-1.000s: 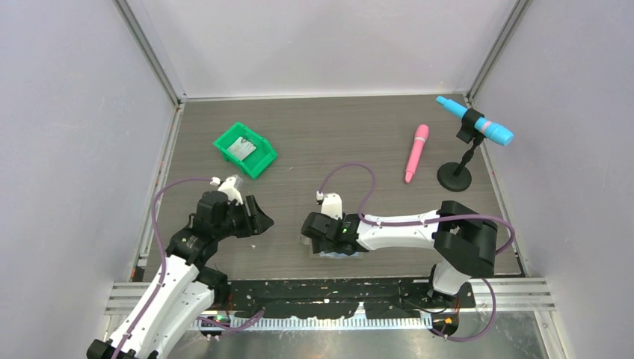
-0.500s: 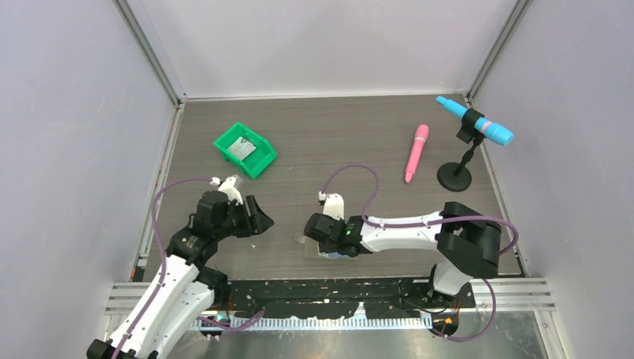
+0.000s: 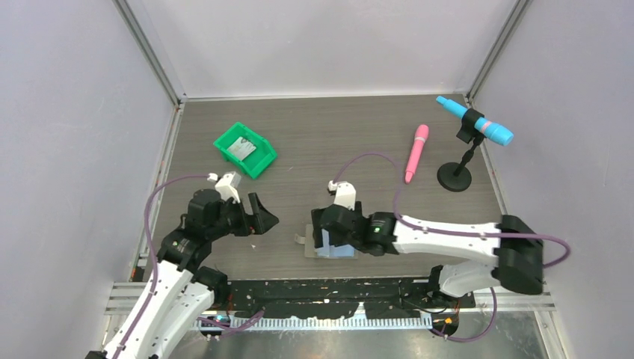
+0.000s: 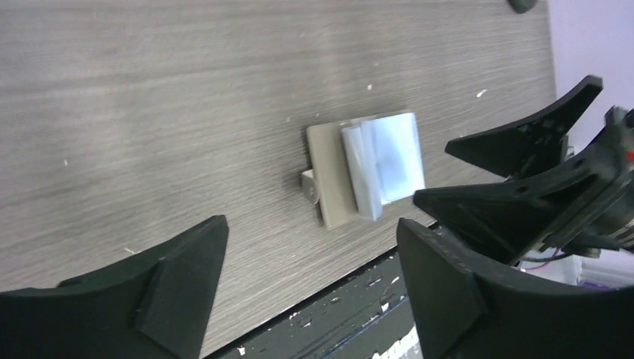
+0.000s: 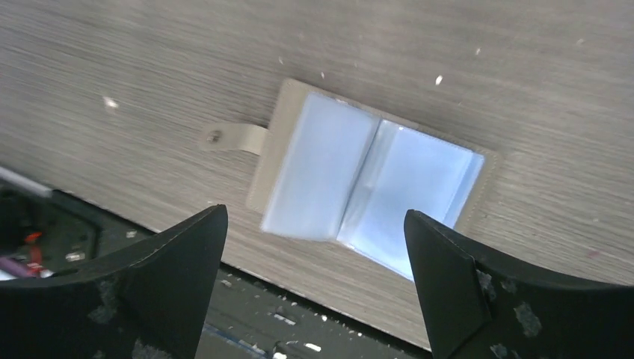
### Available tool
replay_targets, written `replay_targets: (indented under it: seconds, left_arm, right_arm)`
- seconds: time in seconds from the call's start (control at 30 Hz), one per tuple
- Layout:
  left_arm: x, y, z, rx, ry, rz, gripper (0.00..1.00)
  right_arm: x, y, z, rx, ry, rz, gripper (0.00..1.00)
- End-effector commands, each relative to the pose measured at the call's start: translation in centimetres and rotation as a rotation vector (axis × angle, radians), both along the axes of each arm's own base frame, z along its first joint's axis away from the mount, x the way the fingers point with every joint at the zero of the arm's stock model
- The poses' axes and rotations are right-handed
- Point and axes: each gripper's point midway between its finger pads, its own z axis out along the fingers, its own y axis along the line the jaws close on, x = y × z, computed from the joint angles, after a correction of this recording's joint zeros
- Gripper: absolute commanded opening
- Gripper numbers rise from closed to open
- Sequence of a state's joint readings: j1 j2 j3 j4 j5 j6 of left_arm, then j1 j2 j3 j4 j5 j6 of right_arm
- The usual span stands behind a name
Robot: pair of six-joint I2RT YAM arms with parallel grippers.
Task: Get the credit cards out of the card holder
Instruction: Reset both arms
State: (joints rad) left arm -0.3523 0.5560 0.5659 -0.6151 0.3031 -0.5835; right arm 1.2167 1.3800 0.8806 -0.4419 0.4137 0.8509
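Observation:
The card holder (image 3: 336,250) lies spread open on the table near the front edge, with pale-blue inner pockets (image 5: 374,183), a beige cover and a small tab (image 5: 235,137) on its left. I cannot tell whether its pockets hold cards. My right gripper (image 3: 330,230) hovers just above it, open (image 5: 314,213) and holding nothing. My left gripper (image 3: 263,217) stands to the left of the holder, apart from it, open (image 4: 312,224) and empty. In the left wrist view the card holder (image 4: 366,168) is ahead. One pale grey credit card (image 3: 243,147) rests in the green bin.
The green bin (image 3: 224,142) sits at the back left. A pink pen-like stick (image 3: 416,153) lies at the back right, beside a blue microphone (image 3: 478,122) on a black stand (image 3: 454,177). The table's front edge with a black strip (image 5: 299,314) runs right below the holder.
My right gripper has opened wide and lifted higher above the spread-open holder. My left gripper has opened wider and risen slightly.

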Motion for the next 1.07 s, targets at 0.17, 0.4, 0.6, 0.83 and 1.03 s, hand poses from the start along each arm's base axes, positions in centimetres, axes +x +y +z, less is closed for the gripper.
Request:
replay_targets:
  seconds: [0.17, 0.4, 0.6, 0.83, 1.03]
  left_arm:
    - [-1.5, 0.9, 10.3, -0.024, -0.320, -0.045, 1.00]
    - [-2.4, 3.4, 13.9, 0.018, -0.481, 0.042, 1.00]
    - [-3.0, 4.7, 14.6, 0.039, -0.533, 0.089, 1.00]
    - [-2.9, 4.8, 14.1, 0.037, -0.536, 0.102, 1.00]
    - [-2.7, 4.8, 13.8, 0.041, -0.523, 0.104, 1.00]
  right_arm:
    - [1.7, -6.5, 11.4, 0.134, -0.294, -0.088, 0.95]
    - [1.4, -12.0, 17.1, 0.309, -0.424, -0.184, 0.95]
    - [1.0, -14.6, 18.1, 0.384, -0.463, -0.222, 0.95]
    - [0.8, -14.8, 18.0, 0.389, -0.462, -0.213, 0.96]
    - [0.9, -14.6, 17.7, 0.372, -0.462, -0.208, 0.96]
